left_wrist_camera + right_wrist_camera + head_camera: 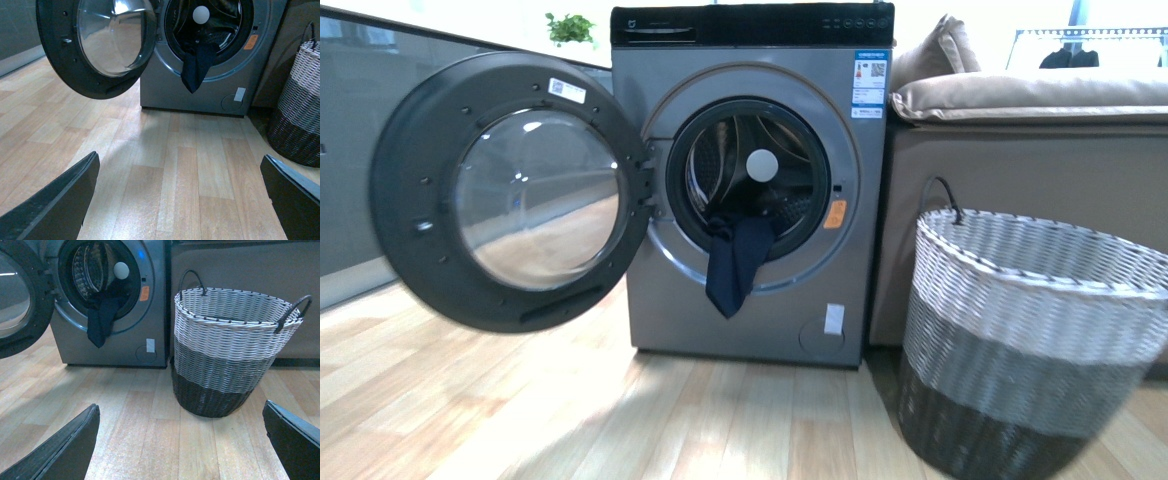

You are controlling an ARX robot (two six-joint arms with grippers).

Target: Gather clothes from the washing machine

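Note:
The grey washing machine [750, 290] stands ahead with its round porthole door [510, 190] swung wide open to the left. A dark navy garment, the clothes [737, 262], hangs limp over the lower lip of the drum opening, also seen as clothes [196, 66] and clothes [102, 315]. Neither arm shows in the front view. My left gripper [182, 200] is open over bare wood floor, well short of the machine [210, 95]. My right gripper [182, 440] is open too, low over the floor, with nothing between its fingers [65, 447].
A woven white, grey and black basket [1025, 340] stands on the floor right of the machine, also seen as the basket [230, 355] close ahead of the right gripper. A beige sofa [1020, 150] sits behind it. The open door juts into the left side.

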